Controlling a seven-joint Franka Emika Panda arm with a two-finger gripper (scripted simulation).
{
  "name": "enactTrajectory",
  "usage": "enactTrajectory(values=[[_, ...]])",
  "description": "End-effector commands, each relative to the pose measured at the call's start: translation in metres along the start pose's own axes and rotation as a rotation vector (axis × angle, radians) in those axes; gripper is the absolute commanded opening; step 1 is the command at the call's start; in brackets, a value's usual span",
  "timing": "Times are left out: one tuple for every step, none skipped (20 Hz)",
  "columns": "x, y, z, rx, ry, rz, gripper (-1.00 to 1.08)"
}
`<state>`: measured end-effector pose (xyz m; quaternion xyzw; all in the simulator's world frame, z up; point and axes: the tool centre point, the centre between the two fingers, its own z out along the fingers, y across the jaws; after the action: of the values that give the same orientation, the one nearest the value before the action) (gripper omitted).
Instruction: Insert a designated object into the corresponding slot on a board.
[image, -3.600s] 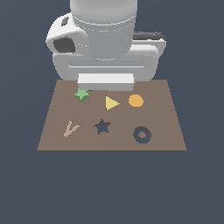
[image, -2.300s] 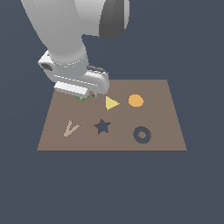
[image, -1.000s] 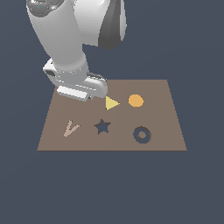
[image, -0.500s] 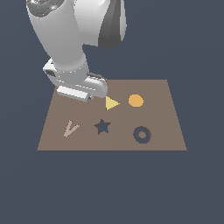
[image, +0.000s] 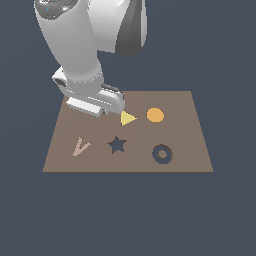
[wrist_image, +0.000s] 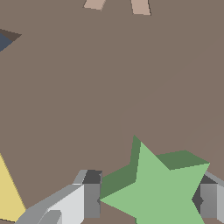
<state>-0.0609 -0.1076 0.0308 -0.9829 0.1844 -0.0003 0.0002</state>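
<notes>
Green star (wrist_image: 159, 186) sits between the jaws, arm moved since before.

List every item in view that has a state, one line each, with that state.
green star: flat on the board, between the fingers, not yet in its slot.
gripper: low over the board, fingers at either side of the star; contact cannot be told.
star slot: empty.
ring slot: empty.
yellow triangle: lying flush in its slot.
orange disc: lying flush in its slot.
board: flat.
</notes>
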Motion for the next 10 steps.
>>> enactTrajectory(values=[[-0.001, -0.004, 0.000, 0.000, 0.000, 0.035, -1.00], [-0.001, -0.005, 0.000, 0.000, 0.000, 0.052, -1.00], [-0.001, -0.007, -0.001, 0.000, 0.000, 0.070, -1.00], [-0.001, -0.009, -0.001, 0.000, 0.000, 0.090, -1.00], [-0.001, -0.011, -0.001, 0.000, 0.001, 0.110, -1.00], [-0.002, -0.014, -0.001, 0.000, 0.001, 0.132, -1.00], [-0.002, -0.016, -0.001, 0.000, 0.001, 0.156, -1.00], [-0.002, -0.019, -0.001, 0.000, 0.001, 0.180, -1.00], [-0.002, -0.021, -0.001, 0.000, 0.001, 0.206, -1.00], [-0.002, -0.024, -0.002, 0.000, 0.001, 0.233, -1.00]])
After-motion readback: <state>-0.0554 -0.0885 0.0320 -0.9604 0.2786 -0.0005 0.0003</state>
